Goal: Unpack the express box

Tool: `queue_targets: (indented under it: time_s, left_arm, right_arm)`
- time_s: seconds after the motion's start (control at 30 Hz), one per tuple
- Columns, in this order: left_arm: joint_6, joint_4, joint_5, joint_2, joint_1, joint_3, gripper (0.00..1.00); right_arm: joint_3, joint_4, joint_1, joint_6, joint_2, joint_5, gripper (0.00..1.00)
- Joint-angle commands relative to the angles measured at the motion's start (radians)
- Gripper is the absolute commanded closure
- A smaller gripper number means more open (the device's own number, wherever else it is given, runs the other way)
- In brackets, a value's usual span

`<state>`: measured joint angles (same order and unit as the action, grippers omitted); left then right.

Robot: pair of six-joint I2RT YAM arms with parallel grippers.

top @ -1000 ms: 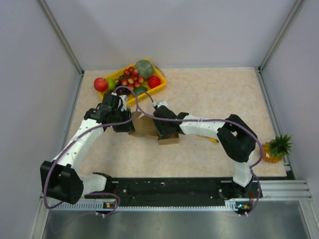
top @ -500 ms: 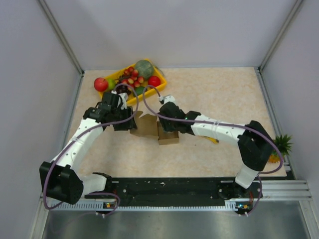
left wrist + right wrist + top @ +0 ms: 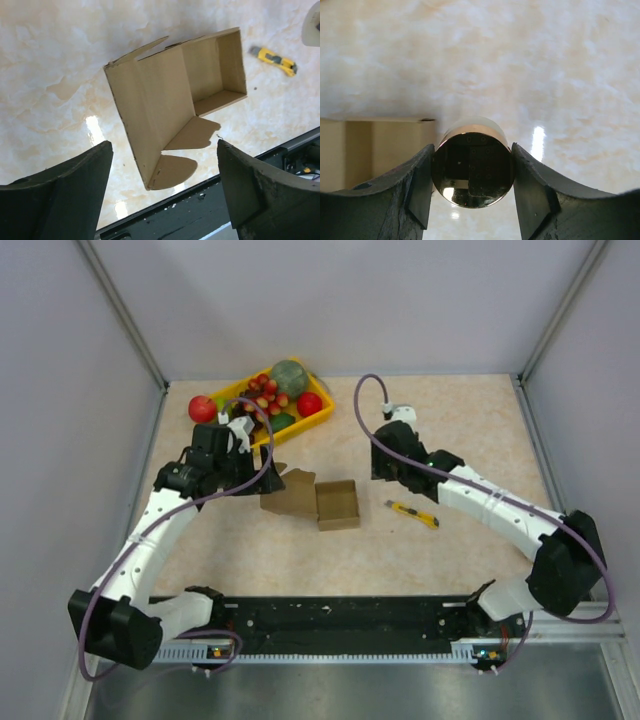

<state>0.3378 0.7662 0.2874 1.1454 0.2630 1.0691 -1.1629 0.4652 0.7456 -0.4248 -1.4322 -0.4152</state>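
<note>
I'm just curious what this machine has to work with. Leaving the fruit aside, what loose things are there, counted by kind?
Cardboard box, lid open: 1
Yellow tray holding the fruit: 1
Yellow cutter knife: 1
Shiny metal cylinder, clamped in the right tool: 1
Total: 4

I count one express box [image 3: 337, 504] (lid open), one yellow utility knife [image 3: 412, 513], one fruit tray [image 3: 318, 419], two red apples [image 3: 202, 408], one shiny metal cylinder [image 3: 472, 169].
</note>
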Motion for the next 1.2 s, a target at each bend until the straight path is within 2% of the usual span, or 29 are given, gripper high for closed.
queue_targets:
  time_s: [0.0, 0.2, 0.37, 0.6, 0.73, 0.87, 0.97, 1.17]
  left_arm:
    - [-0.005, -0.073, 0.038, -0.041, -0.004, 0.045, 0.03]
    - [-0.006, -0.087, -0.019, -0.096, -0.004, 0.045, 0.01]
    - [-0.011, -0.096, -0.024, -0.125, -0.004, 0.038, 0.01]
    - [-0.01, -0.088, -0.019, -0.145, -0.002, 0.045, 0.01]
    - [0.006, -0.084, 0.016, -0.142, -0.004, 0.042, 0.01]
    - [0.01, -0.071, 0.024, -0.147, -0.004, 0.057, 0.01]
    - [0.006, -0.064, 0.024, -0.15, -0.004, 0.074, 0.01]
    - [0.024, -0.062, 0.044, -0.157, -0.004, 0.074, 0.01]
  right_arm:
    - [0.081, 0.047, -0.119, -0.075, 0.039, -0.053, 0.68]
    - [0.132, 0.052, -0.233, -0.101, -0.054, -0.062, 0.68]
    - [0.105, 0.044, -0.259, -0.085, -0.2, -0.071, 0.68]
    - [0.071, 0.039, -0.27, -0.097, -0.281, -0.056, 0.64]
    - [0.046, 0.07, -0.275, -0.111, -0.286, -0.042, 0.52]
    - [0.025, 0.098, -0.275, -0.117, -0.248, -0.037, 0.29]
    - [0.009, 0.116, -0.275, -0.114, -0.208, -0.034, 0.16]
    - [-0.049, 0.205, -0.275, -0.115, -0.117, -0.033, 0.01]
